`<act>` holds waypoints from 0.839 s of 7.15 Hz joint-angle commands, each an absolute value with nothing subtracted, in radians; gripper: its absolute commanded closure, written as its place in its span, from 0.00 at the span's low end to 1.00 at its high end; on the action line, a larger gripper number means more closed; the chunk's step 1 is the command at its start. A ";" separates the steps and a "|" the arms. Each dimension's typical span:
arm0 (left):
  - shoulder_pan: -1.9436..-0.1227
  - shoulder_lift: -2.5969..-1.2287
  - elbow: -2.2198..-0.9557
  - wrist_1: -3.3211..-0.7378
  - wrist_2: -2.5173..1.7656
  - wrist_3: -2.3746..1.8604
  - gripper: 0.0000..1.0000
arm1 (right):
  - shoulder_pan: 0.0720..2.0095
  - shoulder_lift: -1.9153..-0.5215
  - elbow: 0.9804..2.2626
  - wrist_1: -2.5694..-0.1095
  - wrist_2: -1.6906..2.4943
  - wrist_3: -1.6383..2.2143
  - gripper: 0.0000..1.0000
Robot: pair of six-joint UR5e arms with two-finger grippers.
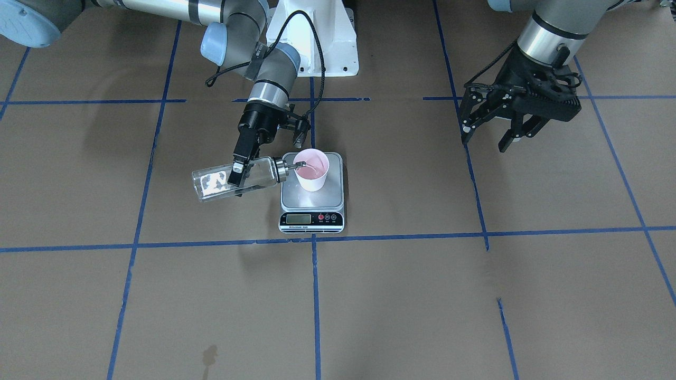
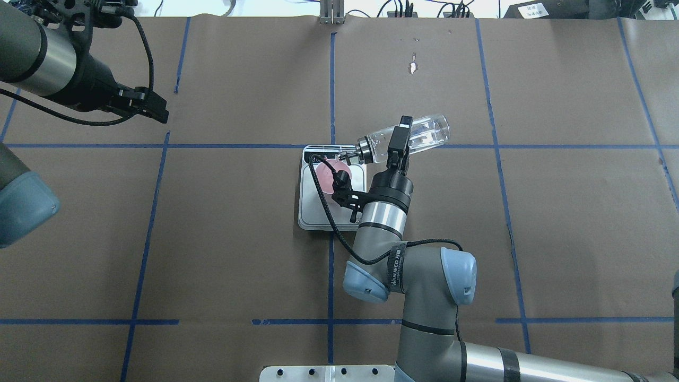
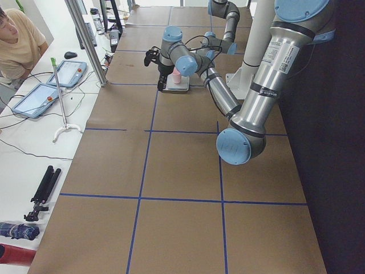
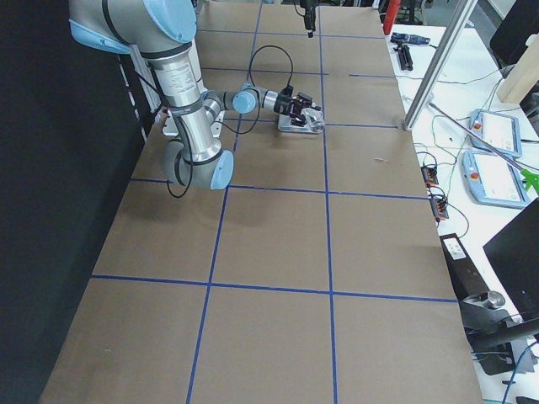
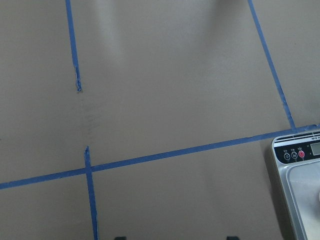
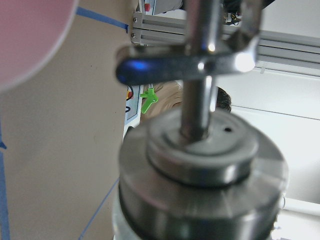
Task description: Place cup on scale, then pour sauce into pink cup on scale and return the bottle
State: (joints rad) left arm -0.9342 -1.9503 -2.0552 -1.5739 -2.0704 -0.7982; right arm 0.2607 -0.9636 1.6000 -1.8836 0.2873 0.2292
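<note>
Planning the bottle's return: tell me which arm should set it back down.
Right. The right gripper is shut on the bottle, tipped with its spout over the cup on the scale. The left gripper hangs open and empty, well apart.

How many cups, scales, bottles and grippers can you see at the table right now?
Cups: 1, the pink cup standing on the scale.
Scales: 1.
Bottles: 1, the bottle, tipped toward the cup in the right gripper.
Grippers: 2, the right gripper and the open left gripper.
Total: 5.
</note>
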 commanded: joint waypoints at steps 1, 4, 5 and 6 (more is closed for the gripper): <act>-0.934 -1.950 -2.052 -1.574 -2.069 -0.798 0.27 | 0.261 -0.971 1.600 -1.884 0.273 0.198 1.00; -0.934 -1.950 -2.051 -1.574 -2.071 -0.798 0.27 | 0.262 -0.976 1.600 -1.884 0.264 0.167 1.00; -0.934 -1.950 -2.051 -1.574 -2.071 -0.798 0.27 | 0.262 -0.982 1.600 -1.884 0.259 0.166 1.00; -0.934 -1.951 -2.051 -1.574 -2.071 -0.798 0.27 | 0.262 -0.982 1.600 -1.884 0.258 0.166 1.00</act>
